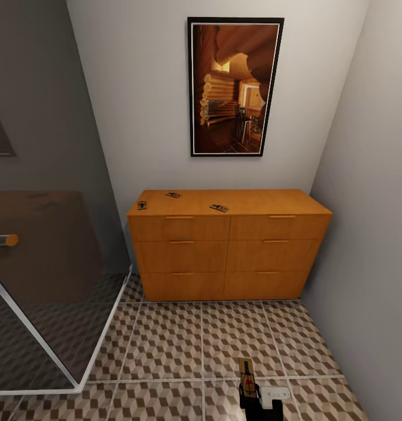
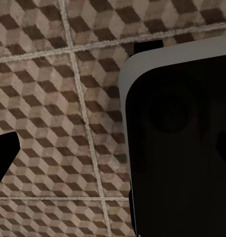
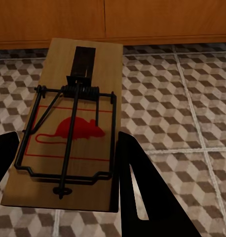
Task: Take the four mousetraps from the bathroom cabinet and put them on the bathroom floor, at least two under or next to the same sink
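The right tool (image 3: 63, 197) grips one mousetrap (image 3: 68, 133) by its end, carried low over the bathroom floor (image 1: 165, 345) in front of the cabinet (image 1: 230, 251). Three mousetraps (image 1: 219, 207) lie on the cabinet's top. I cannot tell the left tool's (image 2: 68, 163) opening.

Cabinet (image 1: 230, 251): orange-brown wood, smooth, satin sheen. Bathroom floor (image 1: 165, 345): matt tile, printed cube pattern, pale grout lines. Mousetrap (image 3: 68, 133) between the right gripper (image 3: 63, 173) fingers: pale matt wooden board, dark metal wire spring and bar, red printed mouse. Gripper fingers (image 3: 142, 192): matt black.
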Robot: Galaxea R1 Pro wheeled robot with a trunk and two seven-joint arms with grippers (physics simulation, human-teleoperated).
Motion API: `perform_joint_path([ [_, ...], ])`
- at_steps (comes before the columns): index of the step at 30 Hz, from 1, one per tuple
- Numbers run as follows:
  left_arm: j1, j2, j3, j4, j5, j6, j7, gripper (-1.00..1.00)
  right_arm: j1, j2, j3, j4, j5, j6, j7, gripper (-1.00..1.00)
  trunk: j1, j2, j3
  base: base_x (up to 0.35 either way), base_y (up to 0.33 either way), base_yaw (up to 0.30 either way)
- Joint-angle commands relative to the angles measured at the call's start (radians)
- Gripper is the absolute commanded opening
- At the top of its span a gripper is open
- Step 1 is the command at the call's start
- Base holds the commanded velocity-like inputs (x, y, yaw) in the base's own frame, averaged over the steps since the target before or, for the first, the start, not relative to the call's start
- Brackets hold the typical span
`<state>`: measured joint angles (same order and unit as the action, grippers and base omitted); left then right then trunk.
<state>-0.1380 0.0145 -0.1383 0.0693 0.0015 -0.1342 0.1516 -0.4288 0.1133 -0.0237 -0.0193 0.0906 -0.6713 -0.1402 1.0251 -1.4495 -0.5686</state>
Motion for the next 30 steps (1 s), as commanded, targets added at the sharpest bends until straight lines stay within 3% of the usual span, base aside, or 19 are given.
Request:
perform_joint_path([
  [1,-0.002,0.0,-0.007,0.004,0.0,-0.007,0.003,1.0,-0.001,0.0,-0.002,0.001,0.008,-0.002,-0.005,-1.0,0.0,-0.001,-0.001,0.0,0.0,0.0],
  [30,-0.002,0.0,-0.007,0.004,0.0,-0.007,0.003,1.0,-0.001,0.0,-0.002,0.001,0.008,-0.002,-0.005,-1.0,0.0,-0.001,-0.001,0.0,0.0,0.0],
])
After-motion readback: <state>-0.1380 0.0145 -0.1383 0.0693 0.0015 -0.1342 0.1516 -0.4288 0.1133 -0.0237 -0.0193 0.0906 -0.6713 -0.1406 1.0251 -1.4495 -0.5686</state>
